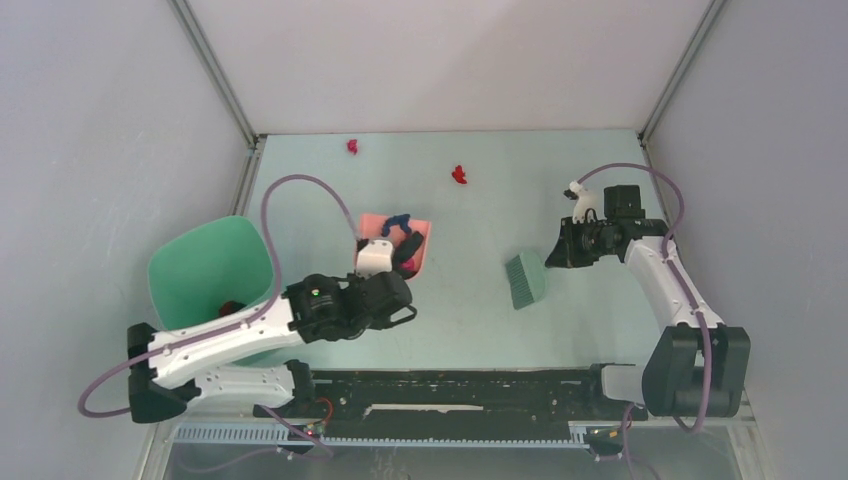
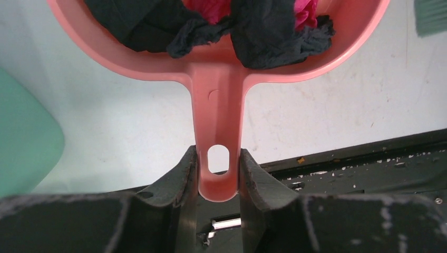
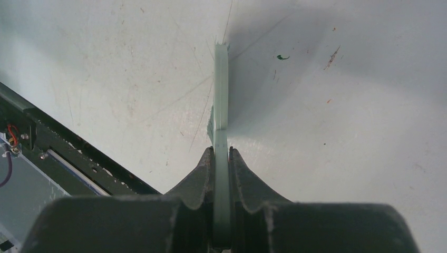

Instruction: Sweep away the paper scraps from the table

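The left gripper (image 2: 219, 161) is clenched on the tail of the pink dustpan (image 2: 217, 89) handle, one finger on each side of the hanging hole. The right gripper (image 3: 221, 153) pinches the thin flat handle of the green brush (image 3: 221, 95) edge-on, with its bristles down on the surface. The pan already holds a heap of paper scraps (image 2: 263, 37), dark blue-black with magenta showing through. Whether the pan rests on the table (image 1: 480, 320) or hangs just above it, I cannot tell. Seen from above, two red paper scraps (image 1: 352, 146) (image 1: 459, 175) lie loose at about 11 and 1 o'clock from the pan, near the far edge and well apart from each other. The step looks like either fetching those two or tipping the load. Either way the pan should stay level, lip slightly up, because the heap sits close to the rim and the grip is far out on the handle, where it could twist. The brush, at 4 o'clock from the pan, would have to travel past it to get behind the red bits. The round green bin (image 1: 200, 265) stands at 8 o'clock, just beside the left arm, with something dark inside. The tabletop is pale mint, scuffed and flecked. A black rail (image 1: 450, 395) runs along the near edge, and plain grey walls (image 1: 100, 150) on metal posts close in the sides.
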Robot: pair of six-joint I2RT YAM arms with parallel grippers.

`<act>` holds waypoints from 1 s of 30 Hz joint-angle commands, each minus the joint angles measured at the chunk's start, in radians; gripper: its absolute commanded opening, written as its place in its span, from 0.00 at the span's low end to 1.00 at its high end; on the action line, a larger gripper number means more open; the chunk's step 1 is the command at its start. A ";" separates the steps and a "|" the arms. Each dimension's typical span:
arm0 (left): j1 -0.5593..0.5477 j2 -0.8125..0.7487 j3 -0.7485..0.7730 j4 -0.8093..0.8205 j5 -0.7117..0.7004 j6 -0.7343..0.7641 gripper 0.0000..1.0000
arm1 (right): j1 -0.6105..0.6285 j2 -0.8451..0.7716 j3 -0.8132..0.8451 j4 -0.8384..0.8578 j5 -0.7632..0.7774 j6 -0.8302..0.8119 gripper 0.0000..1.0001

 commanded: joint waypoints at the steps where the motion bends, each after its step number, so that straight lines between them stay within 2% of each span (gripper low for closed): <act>1: 0.035 -0.078 0.041 -0.074 -0.072 -0.050 0.00 | 0.001 0.015 -0.004 0.025 0.006 -0.014 0.00; 8: 0.079 -0.169 0.068 -0.146 -0.140 -0.038 0.00 | 0.017 0.020 -0.003 0.027 0.022 -0.017 0.00; 17: 0.084 -0.255 0.167 -0.228 -0.239 -0.064 0.00 | 0.028 0.041 -0.003 0.027 0.045 -0.021 0.00; 30: 0.086 -0.467 0.164 -0.264 -0.380 -0.236 0.00 | 0.030 0.053 -0.003 0.021 0.050 -0.022 0.00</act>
